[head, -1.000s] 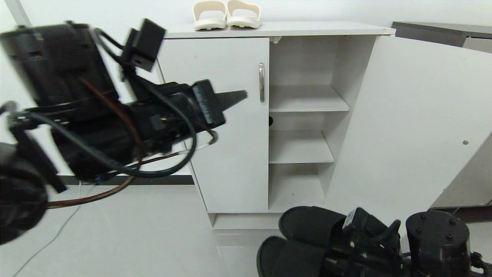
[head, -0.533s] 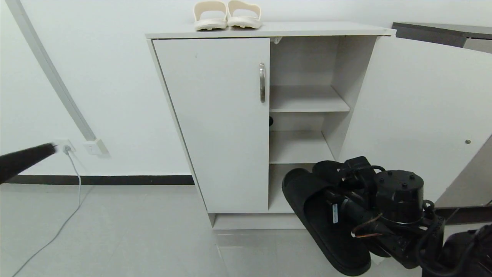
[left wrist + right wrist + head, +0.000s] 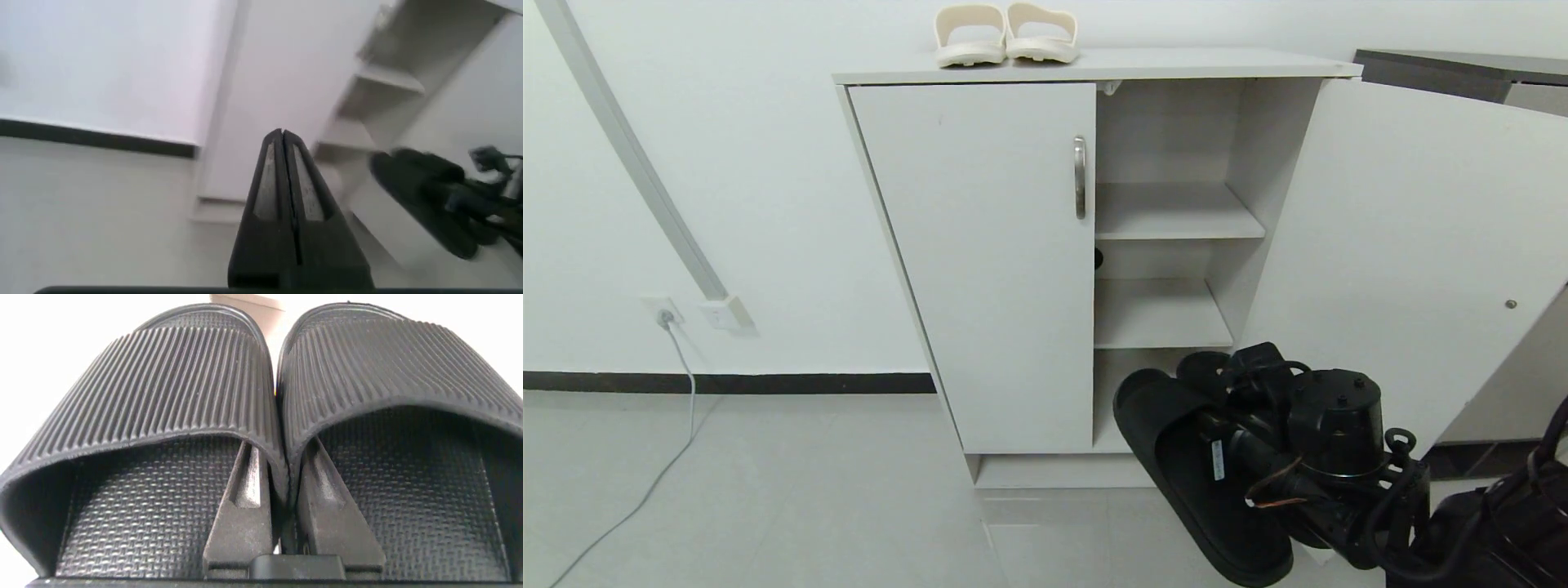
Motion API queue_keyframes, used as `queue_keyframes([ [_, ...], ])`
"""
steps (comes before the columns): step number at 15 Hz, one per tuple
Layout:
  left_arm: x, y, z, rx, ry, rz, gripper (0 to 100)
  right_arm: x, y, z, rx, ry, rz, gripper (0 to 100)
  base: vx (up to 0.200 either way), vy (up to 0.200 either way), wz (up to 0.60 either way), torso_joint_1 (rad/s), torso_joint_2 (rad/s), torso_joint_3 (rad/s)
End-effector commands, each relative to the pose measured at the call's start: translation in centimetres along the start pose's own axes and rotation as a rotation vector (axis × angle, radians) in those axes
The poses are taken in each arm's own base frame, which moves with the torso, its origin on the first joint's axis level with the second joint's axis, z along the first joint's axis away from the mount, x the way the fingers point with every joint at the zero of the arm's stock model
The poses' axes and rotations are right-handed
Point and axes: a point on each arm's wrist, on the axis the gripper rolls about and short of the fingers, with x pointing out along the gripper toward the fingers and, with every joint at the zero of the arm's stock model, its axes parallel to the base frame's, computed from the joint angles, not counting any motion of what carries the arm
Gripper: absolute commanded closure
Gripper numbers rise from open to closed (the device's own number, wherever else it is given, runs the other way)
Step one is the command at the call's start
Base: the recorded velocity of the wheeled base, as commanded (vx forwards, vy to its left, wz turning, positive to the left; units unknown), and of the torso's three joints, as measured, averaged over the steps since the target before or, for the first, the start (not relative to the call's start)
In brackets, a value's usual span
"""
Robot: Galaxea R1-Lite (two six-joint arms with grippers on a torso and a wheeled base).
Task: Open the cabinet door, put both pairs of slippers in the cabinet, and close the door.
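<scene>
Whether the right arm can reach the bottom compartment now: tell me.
Probably yes: the right door stands wide open, and the right tool, shut on the black slippers, hangs just before the bottom compartment with nothing between.

We log the black slippers [image 3: 196, 392] as matt rubber or foam: straps finely ribbed, footbeds with a small woven-looking texture. The right gripper [image 3: 282, 465] has matt black fingers [image 3: 245, 510], smooth and plastic-like. The left gripper [image 3: 283, 139] looks dark with smooth grey inner faces, metal or plastic; we can't tell through the blur. The cream slippers [image 3: 1005, 33] look like smooth matt foam. The cabinet [image 3: 980, 261] is white laminated board, smooth with low sheen; its handle [image 3: 1079, 177] is brushed metal. The floor [image 3: 768, 490] is pale grey tile, glossy, faintly reflecting the cabinet.
</scene>
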Motion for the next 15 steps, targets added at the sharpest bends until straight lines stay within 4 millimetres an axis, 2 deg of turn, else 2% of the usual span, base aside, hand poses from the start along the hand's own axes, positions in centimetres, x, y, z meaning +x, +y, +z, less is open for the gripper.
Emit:
queue_keyframes([
  [1, -0.5, 0.5, -2.7, 0.002, -0.028, 0.018, 100, 0.0, 0.2, -0.1, -0.002, 0.002, 0.005, 100, 0.000, 0.000, 0.00, 0.000, 0.00, 0.000],
  [6, 1.1, 1.0, -7.1, 0.064, -0.047, -0.040, 100, -0.4, 0.7, -0.1, -0.007, -0.001, 0.023, 100, 0.000, 0.000, 0.00, 0.000, 0.00, 0.000],
  [10, 1.2, 0.7, -7.4, 0.132, -0.035, -0.188, 100, -0.4, 0.9, -0.2, -0.010, 0.002, 0.030, 100, 0.000, 0.000, 0.00, 0.000, 0.00, 0.000],
  [13, 1.2, 0.7, -7.4, 0.127, -0.035, -0.181, 100, -0.3, 1.2, -0.3, -0.016, 0.004, 0.037, 100, 0.000, 0.000, 0.00, 0.000, 0.00, 0.000],
  [15, 1.2, 0.9, -7.3, 0.098, -0.043, -0.125, 100, 0.0, 1.5, 0.4, -0.002, -0.023, 0.016, 100, 0.000, 0.000, 0.00, 0.000, 0.00, 0.000],
])
